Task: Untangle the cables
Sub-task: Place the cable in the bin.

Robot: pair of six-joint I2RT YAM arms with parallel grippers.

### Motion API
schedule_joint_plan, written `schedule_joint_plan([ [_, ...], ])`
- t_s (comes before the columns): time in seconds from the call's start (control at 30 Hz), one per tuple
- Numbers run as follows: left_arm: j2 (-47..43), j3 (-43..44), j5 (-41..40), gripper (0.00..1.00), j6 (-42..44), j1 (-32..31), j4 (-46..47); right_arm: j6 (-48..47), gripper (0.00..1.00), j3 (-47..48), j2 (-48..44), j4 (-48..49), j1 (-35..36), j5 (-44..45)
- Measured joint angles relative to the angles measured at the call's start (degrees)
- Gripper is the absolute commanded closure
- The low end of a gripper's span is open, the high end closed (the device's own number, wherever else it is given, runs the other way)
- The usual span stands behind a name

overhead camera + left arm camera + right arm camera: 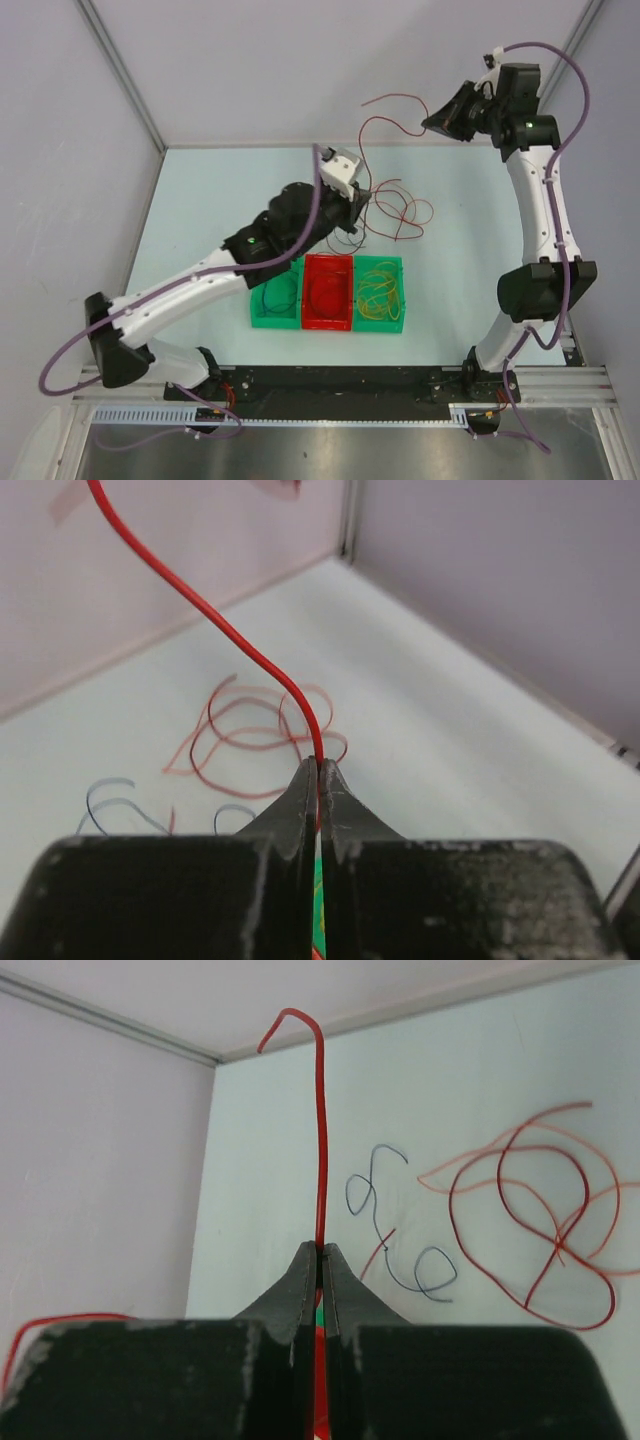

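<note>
Left gripper (pixel 350 212), fingers pinched tight on a thin red wire (pixel 322 1140), hangs above the pale blue table (pixel 200 200). Nearer the arm bases, three plastic bins sit in a row: a green bin (pixel 275 322) holding dark wire (pixel 270 298), a red bin (pixel 327 326), and a second green bin (pixel 380 262) holding yellow wires (pixel 378 295). A loose tangle of red and orange wires (pixel 400 212) lies just beside the gripper. The raised right gripper (pixel 432 122) clamps the same red wire farther along.

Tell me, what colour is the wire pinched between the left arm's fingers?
The wire is red; the left wrist view shows it best.
</note>
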Motion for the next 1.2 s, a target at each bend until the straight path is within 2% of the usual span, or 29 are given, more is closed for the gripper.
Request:
schedule_joint_plan([
  [0.13,-5.1,6.3,1.5,1.00,0.3,0.0,-3.3,0.7,1.00,-7.1,1.2,2.3,0.6,0.0],
  [0.27,-6.0,14.8,2.1,1.00,0.7,0.5,-6.2,1.3,1.00,-14.9,1.1,5.7,2.3,0.0],
  [0.47,-1.8,31.2,2.9,1.00,1.7,2.8,-9.4,2.4,1.00,-27.0,1.1,10.7,10.1,0.3],
  [0.73,5.6,43.4,1.3,1.00,4.7,5.0,-11.6,4.0,1.00,-32.9,1.1,14.9,19.3,0.5],
  [0.8,6.0,42.7,0.6,0.99,4.8,5.0,-13.1,4.4,1.00,-32.9,1.1,15.9,20.0,0.4],
  [0.87,3.9,37.1,0.2,1.00,4.6,5.1,-12.7,4.5,1.00,-32.9,1.1,16.7,20.3,0.4],
  [1.07,-8.3,15.3,-3.3,0.98,1.6,5.2,-15.3,4.5,1.00,-31.9,1.0,16.8,21.9,0.4],
  [1.13,-13.1,10.3,-4.0,0.95,-0.2,5.2,-16.1,4.7,1.00,-30.8,0.8,17.0,22.9,0.4],
  [1.2,-18.2,6.2,-4.3,0.82,-2.2,5.2,-17.3,5.2,1.00,-29.5,0.0,18.1,23.6,0.4],
])
